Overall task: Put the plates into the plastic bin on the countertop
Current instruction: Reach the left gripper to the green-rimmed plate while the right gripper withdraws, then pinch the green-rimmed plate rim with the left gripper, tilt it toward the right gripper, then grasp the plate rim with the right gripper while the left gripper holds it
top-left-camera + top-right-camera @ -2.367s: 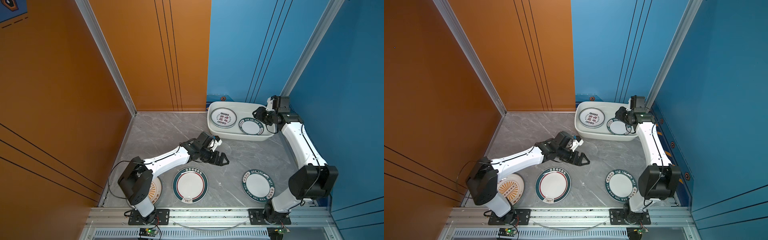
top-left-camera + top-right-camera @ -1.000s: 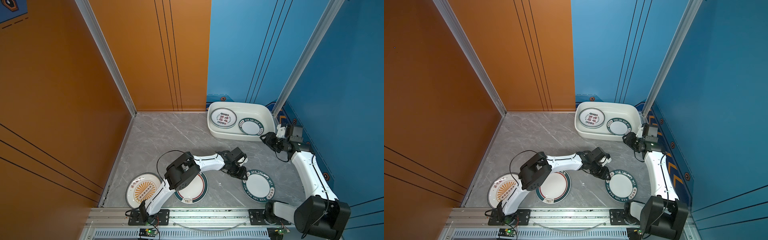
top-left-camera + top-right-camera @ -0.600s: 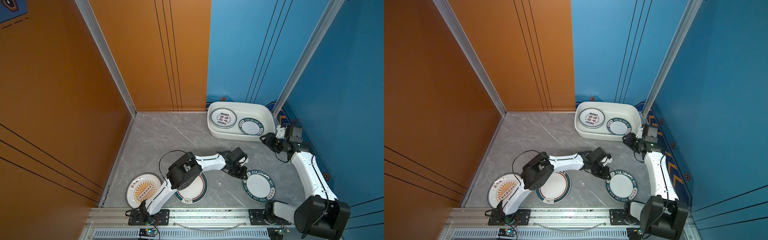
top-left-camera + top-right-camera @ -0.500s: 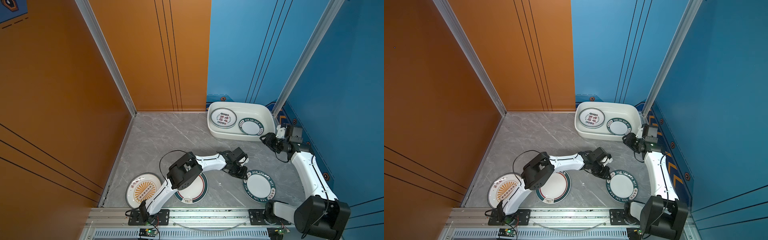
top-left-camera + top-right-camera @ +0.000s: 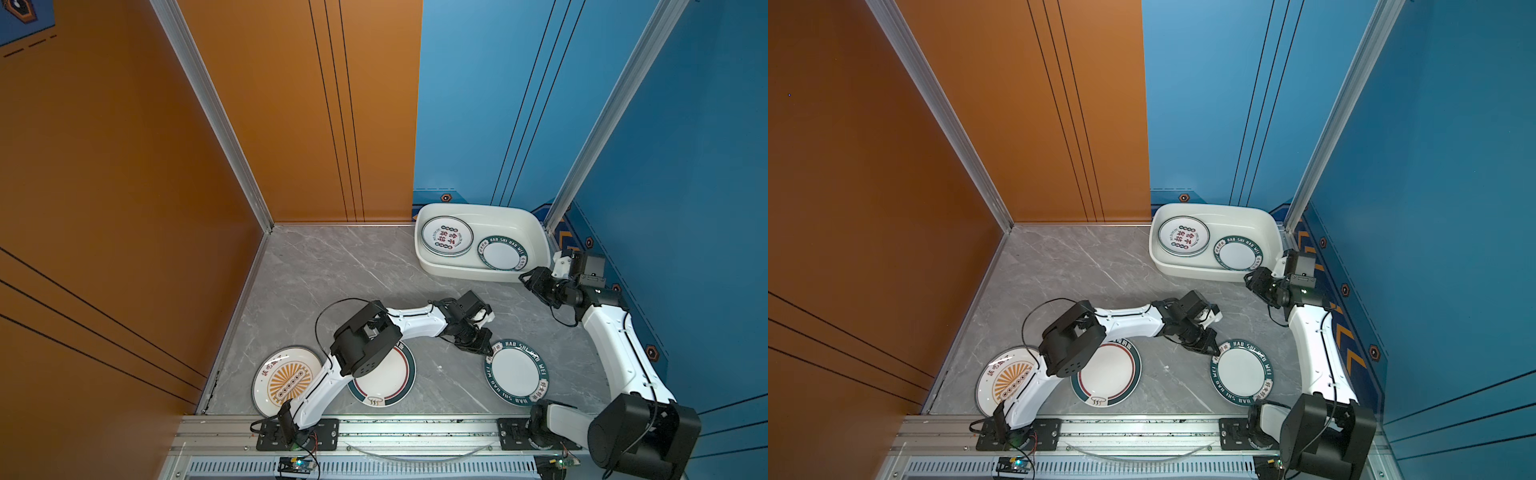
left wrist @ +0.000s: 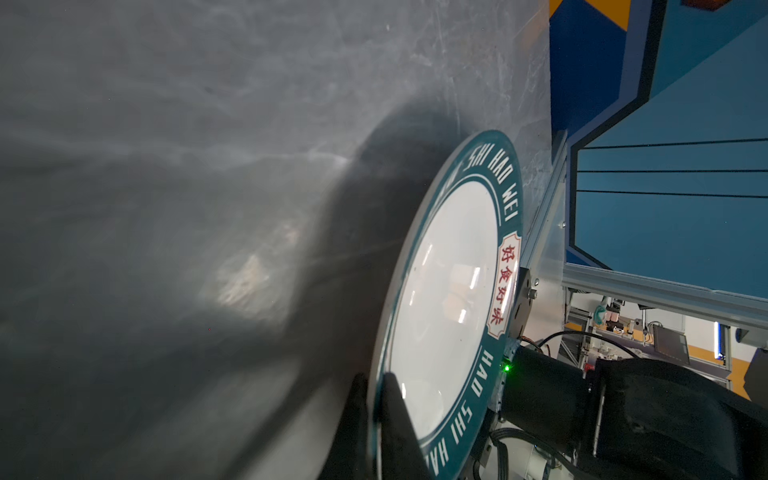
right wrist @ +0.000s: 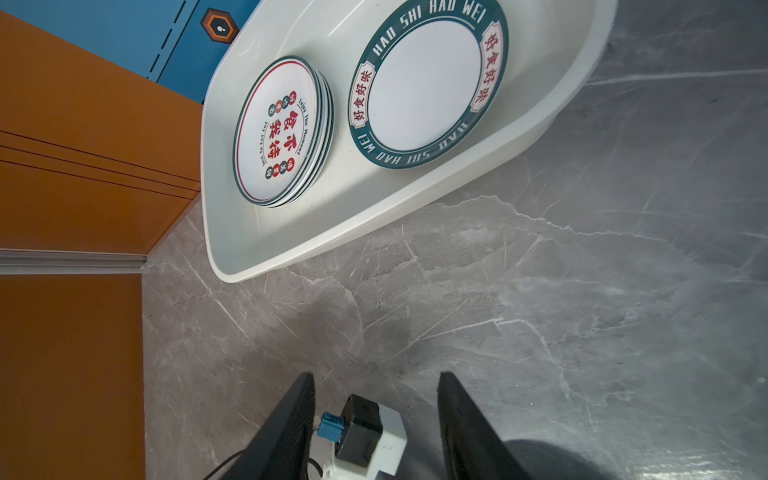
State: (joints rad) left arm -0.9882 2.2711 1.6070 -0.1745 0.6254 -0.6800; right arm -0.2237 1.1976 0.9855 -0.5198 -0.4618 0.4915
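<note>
Left hand (image 5: pixel 483 350): closed on the upper-left rim of the green-rimmed plate (image 5: pixel 516 377), lower right in a top view; an edge pinch suits a plate lying flat on the desk (image 5: pixel 332 270).
Right hand (image 7: pixel 374 382): jaws parted, empty, beside the plastic bin (image 5: pixel 457 272), upper right.
Bin contents: stacked plates (image 5: pixel 446 236) and a lone plate (image 5: pixel 502 252).
Left wrist view: one finger (image 6: pixel 397 415) over the rim, one beneath, which the top views hide.
Awaiting: sunburst plate (image 5: pixel 286 380), red-ringed plate (image 5: pixel 386 380), lower centre.
</note>
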